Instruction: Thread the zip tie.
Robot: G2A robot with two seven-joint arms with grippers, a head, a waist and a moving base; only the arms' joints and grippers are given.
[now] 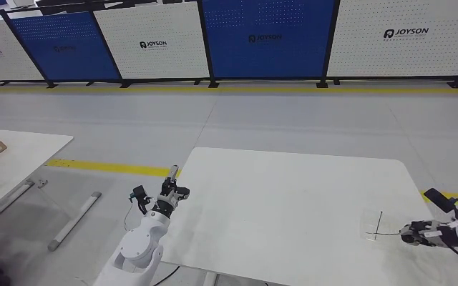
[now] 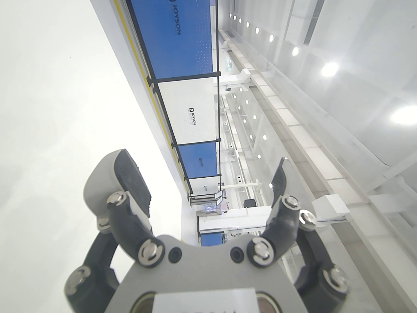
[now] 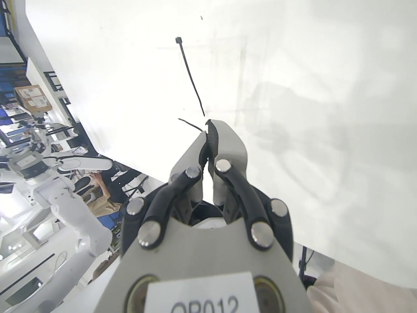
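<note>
1. Top view: find zip tie (image 1: 383, 233) on right side of table (image 1: 286, 186), toward near edge, as a thin line running left from right gripper (image 1: 405, 234). Note second thin line crossing it, pointing far; this is another tie. Note left gripper (image 1: 175, 180) at table's left edge, well apart from tie.
2. Left wrist view: see left gripper (image 2: 208, 177) spread wide, holding nothing, aimed away from tie. Needs bringing right before threading can start.
3. Right wrist view: see right gripper (image 3: 207, 126) pressed together, apparently pinching tail end of zip tie (image 3: 190, 73). See another tie, not held, lying on table. Note short black strand (image 3: 189, 124) poking sideways at fingertips; this is the held tie.
4. Judged step: securing tail for feeding. Pinch near tail tip but leave free length to enter head. Lift without twisting. Take head with left gripper, slot facing tail. Feed straight and slow. Expect flex and slip from so thin a tie.
</note>
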